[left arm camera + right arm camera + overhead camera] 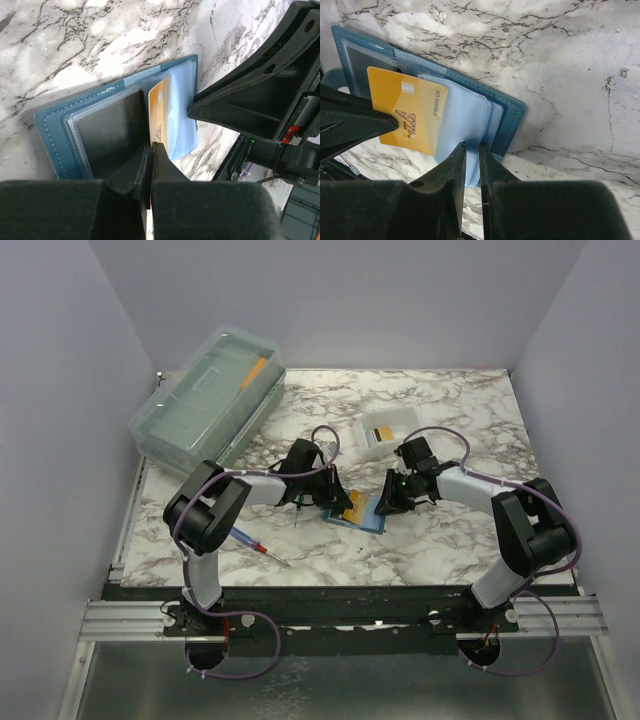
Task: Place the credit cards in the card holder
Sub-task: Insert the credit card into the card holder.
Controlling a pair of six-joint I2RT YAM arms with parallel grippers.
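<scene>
Marble surface (pixel 450 540), centre: open teal-blue folding card holder (pixel 370 517). Left hand (pixel 151 148) pinches yellow-gold plastic credit card (pixel 407 112) partway into pale sleeve (pixel 465 117); right hand (pixel 472 150) clamps sleeve edge. Insertion step; next, push card home.

This is a robotics lab test cell. A marble-patterned bench (pixel 440 550) is boxed in by plain pale walls (pixel 330 300) behind it and on both sides. A slotted aluminium rail (pixel 340 618) runs along the bench's near edge. Two robot arms are bolted there, the left arm (pixel 205 510) and the right arm (pixel 530 530). Purple cables (pixel 240 677) loop from their bases on the near side of the bench.
</scene>
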